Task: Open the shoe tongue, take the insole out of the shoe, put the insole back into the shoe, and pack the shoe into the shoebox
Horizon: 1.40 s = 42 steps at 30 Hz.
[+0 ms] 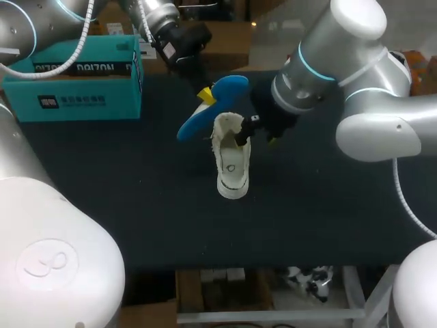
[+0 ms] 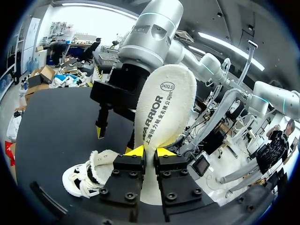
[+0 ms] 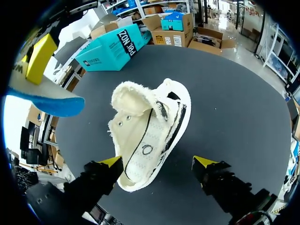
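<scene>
Left tool (image 2: 150, 151) pinched tight, right tool (image 3: 158, 162) splayed wide apart.

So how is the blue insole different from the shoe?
The insole is flat with a blue underside; the shoe is cream and hollow. The insole is up in the air, pinched by the left gripper; the shoe rests on the table. Both have cream fabric.

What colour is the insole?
The insole is blue on one face, cream on the other; blue shows best in head view.
</scene>
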{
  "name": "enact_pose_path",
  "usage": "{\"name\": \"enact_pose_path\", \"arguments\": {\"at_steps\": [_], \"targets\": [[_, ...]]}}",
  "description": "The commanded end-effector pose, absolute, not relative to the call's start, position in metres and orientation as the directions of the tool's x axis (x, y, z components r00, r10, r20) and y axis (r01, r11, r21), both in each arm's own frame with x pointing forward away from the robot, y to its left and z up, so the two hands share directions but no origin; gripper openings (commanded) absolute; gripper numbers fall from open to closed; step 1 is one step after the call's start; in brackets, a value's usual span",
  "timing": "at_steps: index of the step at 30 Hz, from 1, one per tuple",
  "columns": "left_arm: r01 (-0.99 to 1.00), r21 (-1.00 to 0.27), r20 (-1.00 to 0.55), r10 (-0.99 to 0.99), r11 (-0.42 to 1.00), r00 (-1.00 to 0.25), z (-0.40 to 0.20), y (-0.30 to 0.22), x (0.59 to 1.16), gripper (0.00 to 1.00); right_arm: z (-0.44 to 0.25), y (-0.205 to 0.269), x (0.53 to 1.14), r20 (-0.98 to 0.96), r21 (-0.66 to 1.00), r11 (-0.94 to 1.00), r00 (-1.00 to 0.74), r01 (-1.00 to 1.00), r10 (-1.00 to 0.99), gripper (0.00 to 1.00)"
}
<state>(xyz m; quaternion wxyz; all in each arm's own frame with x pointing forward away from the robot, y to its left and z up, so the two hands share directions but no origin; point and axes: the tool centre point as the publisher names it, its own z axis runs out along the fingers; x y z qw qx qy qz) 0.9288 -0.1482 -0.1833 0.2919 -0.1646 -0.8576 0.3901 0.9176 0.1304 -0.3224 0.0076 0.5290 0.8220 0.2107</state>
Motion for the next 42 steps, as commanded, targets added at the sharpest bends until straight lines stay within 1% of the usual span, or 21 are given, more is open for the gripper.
{"name": "enact_pose_path", "arguments": {"at_steps": [1,3,4,5,6,8,9,11,23,25,27,28,30,31,32,39,42], "targets": [[0.057,-0.778,0.360,0.518,0.626,-0.776,-0.186,-0.148,0.924,0.00,-0.317,0.118,0.934,0.284,0.315,0.343,-0.433,0.885,0.856,1.00],[0.042,-0.807,0.362,0.550,0.589,-0.752,-0.188,-0.149,0.918,0.00,-0.313,0.109,0.936,0.335,0.291,0.292,-0.383,0.911,0.861,1.00],[0.047,-0.816,0.353,0.562,0.576,-0.748,-0.189,-0.150,0.916,0.00,-0.310,0.103,0.936,0.398,0.271,0.233,-0.329,0.934,0.856,1.00],[0.055,-0.822,0.352,0.581,0.567,-0.734,-0.191,-0.152,0.912,0.00,-0.308,0.095,0.936,0.420,0.265,0.178,-0.280,0.948,0.863,1.00],[0.051,-0.830,0.346,0.583,0.556,-0.735,-0.192,-0.154,0.909,0.00,-0.305,0.084,0.934,0.529,0.228,0.071,-0.185,0.971,0.828,1.00],[0.059,-0.837,0.339,0.599,0.544,-0.726,-0.194,-0.158,0.905,0.00,-0.304,0.070,0.931,0.632,0.150,-0.005,-0.092,0.989,0.770,1.00],[0.056,-0.841,0.334,0.599,0.537,-0.728,-0.195,-0.162,0.903,0.00,-0.300,0.062,0.927,0.615,0.160,-0.028,-0.078,0.987,0.784,1.00],[0.049,-0.854,0.331,0.615,0.518,-0.716,-0.194,-0.166,0.900,0.00,-0.300,0.062,0.927,0.615,0.160,-0.028,-0.078,0.987,0.784,1.00],[0.049,-0.854,0.331,0.615,0.518,-0.716,-0.194,-0.166,0.900,0.00,-0.300,0.062,0.927,0.615,0.160,-0.028,-0.078,0.987,0.784,1.00],[0.105,-0.840,0.286,0.598,0.533,-0.748,-0.198,-0.178,0.893,0.00,-0.297,0.068,0.934,0.621,0.110,-0.055,-0.025,0.992,0.783,1.00],[0.160,-0.833,0.250,0.619,0.530,-0.744,-0.202,-0.187,0.884,0.00,-0.294,0.074,0.936,0.647,0.044,-0.091,0.041,0.995,0.761,1.00],[0.171,-0.823,0.236,0.600,0.542,-0.765,-0.205,-0.191,0.882,0.00,-0.292,0.078,0.935,0.633,0.036,-0.114,0.065,0.993,0.771,1.00],[0.217,-0.818,0.207,0.624,0.533,-0.754,-0.209,-0.197,0.877,0.00,-0.289,0.084,0.933,0.665,-0.053,-0.155,0.151,0.986,0.731,1.00],[0.233,-0.810,0.186,0.612,0.539,-0.768,-0.210,-0.199,0.877,0.00,-0.287,0.088,0.931,0.655,-0.051,-0.182,0.170,0.982,0.736,1.00],[0.253,-0.817,0.177,0.643,0.518,-0.745,-0.211,-0.199,0.876,0.00,-0.284,0.091,0.928,0.672,-0.089,-0.209,0.214,0.974,0.709,1.00],[0.333,-0.837,0.085,0.705,0.434,-0.704,-0.210,-0.196,0.875,0.00,-0.282,0.106,0.906,0.619,-0.306,-0.383,0.488,0.871,0.615,1.00],[0.379,-0.838,0.036,0.733,0.392,-0.680,-0.209,-0.194,0.871,0.00,-0.280,0.103,0.897,0.632,-0.362,-0.413,0.545,0.836,0.551,1.00]]}}
